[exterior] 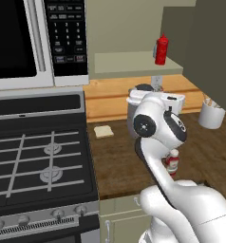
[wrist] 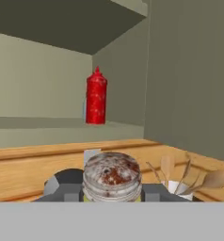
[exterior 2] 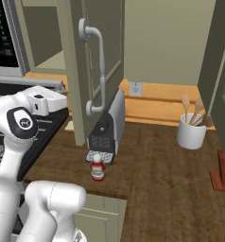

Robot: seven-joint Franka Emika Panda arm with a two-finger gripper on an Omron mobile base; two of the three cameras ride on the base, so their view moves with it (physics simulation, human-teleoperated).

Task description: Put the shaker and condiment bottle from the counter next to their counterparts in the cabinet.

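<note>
The shaker [wrist: 112, 176] fills the bottom centre of the hand view, its pale silvery top speckled with rust colour, and my gripper [wrist: 112, 190] is shut on it with a dark finger on each side. My hand [exterior: 157, 100] hangs over the counter, below the cabinet shelf [exterior: 134, 64]. At the shelf's right end stands the tall all-red squeeze bottle [exterior: 161, 49] [wrist: 96, 96]. The condiment bottle [exterior: 172, 161] [exterior 2: 97, 166], white-capped and red, stands upright on the wooden counter near its front edge, partly behind my arm. The cabinet door [exterior 2: 81, 71] is swung open.
A microwave [exterior: 20, 42] hangs above the gas stove [exterior: 39, 156] on the left. A grey appliance [exterior 2: 107, 125] sits behind the condiment bottle. A white utensil holder [exterior: 211, 114] [exterior 2: 191, 130] with wooden spoons stands at the right. A pale slab [exterior: 104, 131] lies near the stove.
</note>
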